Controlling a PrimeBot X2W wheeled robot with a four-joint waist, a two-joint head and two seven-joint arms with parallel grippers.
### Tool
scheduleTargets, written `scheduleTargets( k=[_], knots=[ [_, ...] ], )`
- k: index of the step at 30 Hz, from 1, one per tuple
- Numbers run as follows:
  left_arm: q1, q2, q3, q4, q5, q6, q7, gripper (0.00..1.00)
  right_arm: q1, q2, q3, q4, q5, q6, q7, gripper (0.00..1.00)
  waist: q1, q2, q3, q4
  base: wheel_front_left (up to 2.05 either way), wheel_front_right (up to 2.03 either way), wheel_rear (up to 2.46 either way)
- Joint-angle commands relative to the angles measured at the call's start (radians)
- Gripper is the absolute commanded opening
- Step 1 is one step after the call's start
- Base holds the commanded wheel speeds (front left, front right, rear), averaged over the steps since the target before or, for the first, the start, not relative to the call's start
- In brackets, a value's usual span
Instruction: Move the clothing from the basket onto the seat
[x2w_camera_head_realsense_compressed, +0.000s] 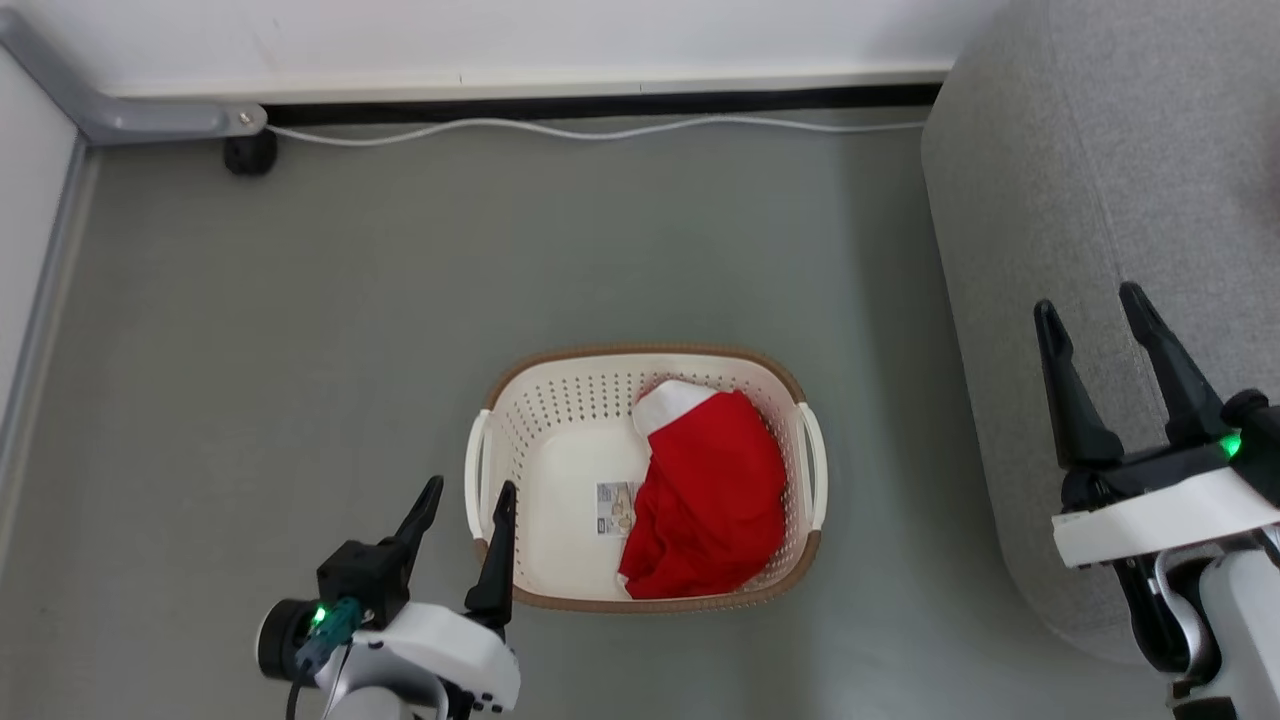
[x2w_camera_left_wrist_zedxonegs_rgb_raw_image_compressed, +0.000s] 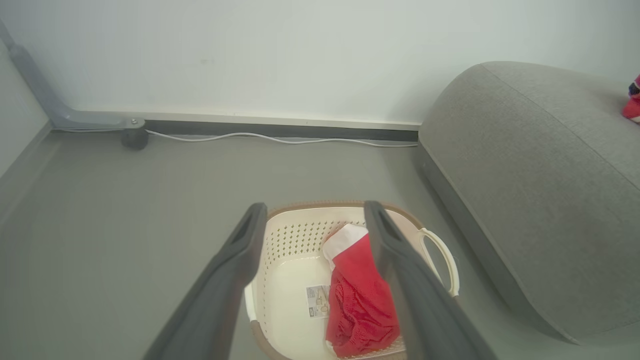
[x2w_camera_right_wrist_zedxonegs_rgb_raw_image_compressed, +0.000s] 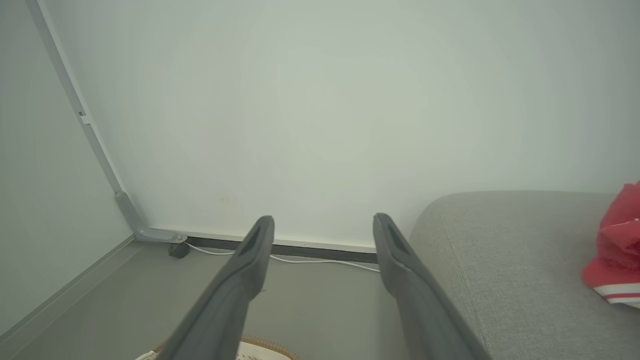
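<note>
Cream basket (x2w_camera_head_realsense_compressed: 570, 400) holds red clothing (x2w_camera_head_realsense_compressed: 712, 500) beside a paper label (x2w_camera_head_realsense_compressed: 615, 508), print unreadable.

We can read no text anywhere; the paper label (x2w_camera_head_realsense_compressed: 617, 508) on the basket (x2w_camera_head_realsense_compressed: 560, 390) floor carries print too small and blurred to make out.

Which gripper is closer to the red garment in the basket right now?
Left. The left gripper is open by the left handle of the basket, short of the red garment; the right gripper is open farther off, over the edge of the sofa.
</note>
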Motion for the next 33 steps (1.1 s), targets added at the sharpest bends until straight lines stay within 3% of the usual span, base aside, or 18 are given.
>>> scheduleTargets(
  k=[1,17,33],
  knots=[
    [-0.061,0.006,0.006,0.001,-0.020,0.009,-0.006,1.00,-0.035,-0.023,0.027,-0.040,0.008,0.004,-0.006,1.00,0.0000,0.0000,0.076,-0.030,0.00,0.00,0.00],
    [-0.371,0.006,-0.165,0.292,-0.181,-0.005,-0.006,1.00,-0.185,-0.021,0.081,-0.145,0.044,0.004,-0.006,1.00,0.0000,0.0000,0.332,-0.130,0.00,0.00,0.00],
    [-0.739,0.005,-0.295,0.610,-0.339,-0.078,0.013,1.00,-0.302,0.027,0.143,-0.261,0.060,0.004,-0.006,1.00,0.0000,0.0000,0.535,-0.242,0.00,0.00,0.00]
  ],
)
